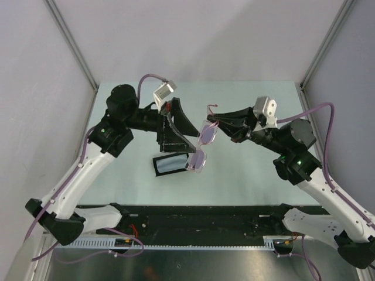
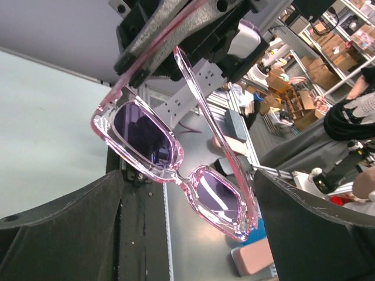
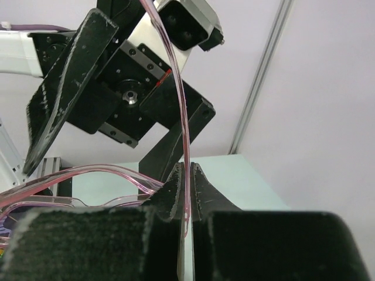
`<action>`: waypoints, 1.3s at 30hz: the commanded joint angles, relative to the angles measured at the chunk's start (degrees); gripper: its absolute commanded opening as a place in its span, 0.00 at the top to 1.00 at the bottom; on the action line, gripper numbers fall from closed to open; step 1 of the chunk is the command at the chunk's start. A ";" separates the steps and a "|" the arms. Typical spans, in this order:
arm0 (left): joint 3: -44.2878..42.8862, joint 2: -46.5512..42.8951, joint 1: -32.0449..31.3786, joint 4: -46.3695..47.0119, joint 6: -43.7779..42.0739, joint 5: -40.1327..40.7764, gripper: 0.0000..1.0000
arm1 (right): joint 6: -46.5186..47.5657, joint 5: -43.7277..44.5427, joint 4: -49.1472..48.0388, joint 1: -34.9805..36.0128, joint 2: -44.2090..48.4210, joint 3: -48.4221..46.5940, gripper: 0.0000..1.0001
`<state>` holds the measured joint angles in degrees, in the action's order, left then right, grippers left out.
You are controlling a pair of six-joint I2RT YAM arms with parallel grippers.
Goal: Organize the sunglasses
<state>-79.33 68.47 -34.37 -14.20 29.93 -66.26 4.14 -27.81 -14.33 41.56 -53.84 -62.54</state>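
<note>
The sunglasses have a pale pink frame and purple lenses, and hang in the air over the middle of the table. My right gripper is shut on one temple arm; in the right wrist view the thin pink arm runs up from between the closed pads. My left gripper is open, just left of the glasses. In the left wrist view the sunglasses hang between its two spread fingers, not touching them.
A black case lies open on the table under the glasses, with a pale blue cloth in it. The table's front edge with a black rail lies close below. Grey walls and metal posts enclose the sides.
</note>
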 commanded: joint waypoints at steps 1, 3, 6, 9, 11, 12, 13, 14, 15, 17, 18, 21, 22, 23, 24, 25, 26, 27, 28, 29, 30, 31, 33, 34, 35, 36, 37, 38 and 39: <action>-4.08 -3.25 -0.08 1.80 -0.67 2.80 0.00 | 2.27 -1.89 -0.09 0.36 3.22 -3.46 1.00; -4.51 -3.51 0.00 2.07 0.65 6.12 0.00 | 2.71 -1.89 0.44 0.36 4.18 -3.55 1.00; -4.52 -2.90 0.00 2.33 3.98 8.07 0.04 | 3.41 -1.54 0.88 0.36 4.97 -3.81 1.00; -4.69 0.43 -0.17 2.85 10.56 6.07 0.18 | 3.85 -1.45 0.79 0.28 4.80 -3.99 1.00; -4.96 3.50 -0.61 3.21 15.39 4.65 0.25 | 4.21 -1.63 0.62 0.36 4.01 -4.16 1.00; -5.04 4.30 -0.96 3.38 16.46 4.21 0.30 | 4.21 -1.80 0.53 0.36 3.58 -4.17 1.00; -5.13 4.83 -1.31 3.65 17.17 3.95 0.32 | 4.21 -1.81 0.44 0.45 2.88 -4.17 1.00; -5.31 5.70 -2.01 3.91 18.31 3.68 0.33 | 4.38 -1.89 0.18 0.54 2.52 -4.25 1.00; -5.48 6.06 -2.19 4.09 18.84 3.33 0.39 | 4.38 -1.81 0.18 0.63 2.26 -4.17 1.00; -5.31 6.50 -2.28 4.44 20.07 2.89 0.46 | 4.73 -1.28 -0.17 0.89 1.73 -4.17 1.00; -4.70 6.68 -2.19 4.53 20.34 2.72 0.56 | 4.91 -1.02 -0.26 1.06 1.55 -4.17 1.00; -3.21 6.59 -2.28 4.88 20.95 1.84 0.66 | 5.26 -0.49 -0.53 1.33 1.29 -4.17 1.00; -2.76 6.50 -2.28 4.97 21.04 1.75 0.67 | 5.35 -0.23 -0.53 1.42 1.29 -4.17 1.00; -2.33 6.50 -2.28 5.14 21.30 1.05 0.65 | 5.70 -0.14 -0.44 1.42 1.20 -4.17 1.00; -1.97 6.59 -2.28 5.23 21.31 0.96 0.60 | 5.79 -0.05 -0.35 1.42 1.29 -4.17 1.00; -1.88 6.33 -2.28 5.41 21.31 0.87 0.56 | 6.05 0.30 -0.09 1.42 1.20 -4.17 1.00; -1.88 6.33 -2.19 5.49 21.13 0.69 0.51 | 6.31 0.30 0.09 1.33 1.37 -4.17 1.00; -2.14 6.15 -2.19 5.58 21.04 0.69 0.38 | 6.58 0.39 0.26 1.42 1.37 -4.17 1.00; -2.41 6.07 -1.93 5.58 20.96 0.69 0.31 | 6.67 0.57 0.70 1.42 1.46 -4.17 1.00; -2.67 5.98 -1.75 5.58 20.78 0.78 0.24 | 6.84 0.65 0.88 1.42 1.55 -4.17 1.00; -3.11 5.98 -1.40 5.58 20.78 0.95 0.13 | 7.02 0.74 1.14 1.42 1.64 -4.17 1.00; -3.11 5.89 -0.53 5.58 20.78 1.04 0.12 | 7.11 0.83 1.58 1.33 1.72 -4.17 1.00; -3.20 5.54 0.44 5.76 20.87 0.96 0.11 | 7.28 0.92 1.93 1.42 1.90 -4.17 1.00; -3.20 5.28 1.23 5.85 20.69 0.96 0.11 | 7.37 1.27 2.20 1.42 1.99 -4.17 1.00; -3.20 4.93 1.32 5.76 20.60 0.96 0.18 | 7.46 1.36 2.20 1.42 2.08 -4.17 1.00; -3.20 4.83 1.24 5.85 20.52 0.70 0.21 | 7.46 1.44 2.29 1.42 2.08 -4.17 1.00; -3.03 4.66 1.24 5.85 20.78 0.61 0.25 | 7.46 1.53 2.20 1.42 2.08 -4.17 1.00; -2.68 4.57 1.24 5.93 20.87 0.43 0.35 | 7.37 1.53 2.20 1.50 2.08 -4.17 1.00; -2.41 4.40 1.24 5.93 20.95 0.08 0.40 | 7.28 1.62 2.02 1.42 2.08 -4.17 1.00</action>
<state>-81.34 75.55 -33.34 -10.35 50.78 -63.70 10.66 -27.42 -10.87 42.70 -52.99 -64.64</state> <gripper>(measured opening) 0.686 0.021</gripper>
